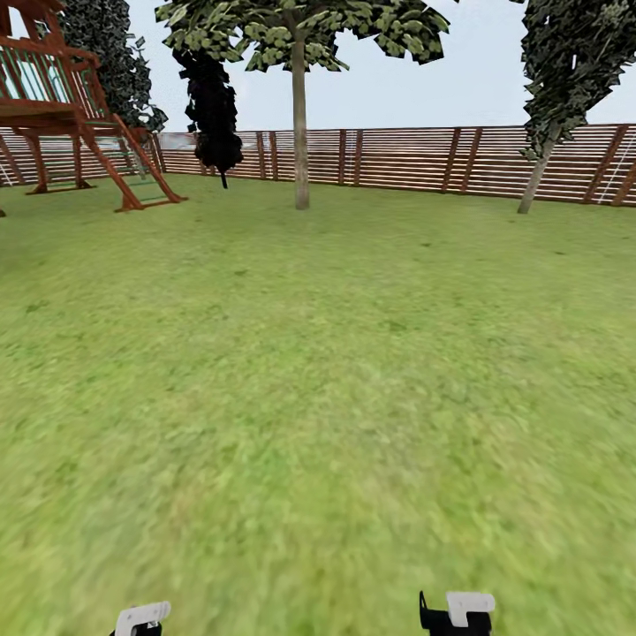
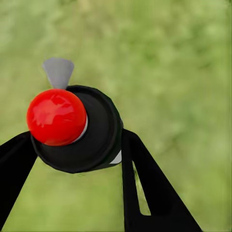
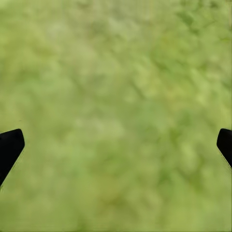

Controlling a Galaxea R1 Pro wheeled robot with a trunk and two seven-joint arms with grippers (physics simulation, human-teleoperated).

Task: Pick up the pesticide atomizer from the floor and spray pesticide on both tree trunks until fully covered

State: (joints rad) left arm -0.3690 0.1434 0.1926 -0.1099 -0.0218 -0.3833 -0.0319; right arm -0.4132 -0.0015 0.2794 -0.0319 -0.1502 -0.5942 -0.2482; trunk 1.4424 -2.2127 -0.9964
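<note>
The left gripper [image 2: 77, 159] is clamped on the pesticide atomizer [image 2: 77, 128]; the right gripper [image 3: 116, 145] is spread wide, empty over the grass [image 3: 116, 72]. The tree trunk [image 1: 301, 132] stands far ahead by the fence [image 1: 397, 159]; spraying from here would likely fall short.

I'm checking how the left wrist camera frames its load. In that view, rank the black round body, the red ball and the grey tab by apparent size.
1. Black round body of the atomizer, between the left gripper's fingers.
2. Red ball, clearly smaller, though it sits nearer the camera.
3. Grey tab, smallest, partly hidden.
</note>
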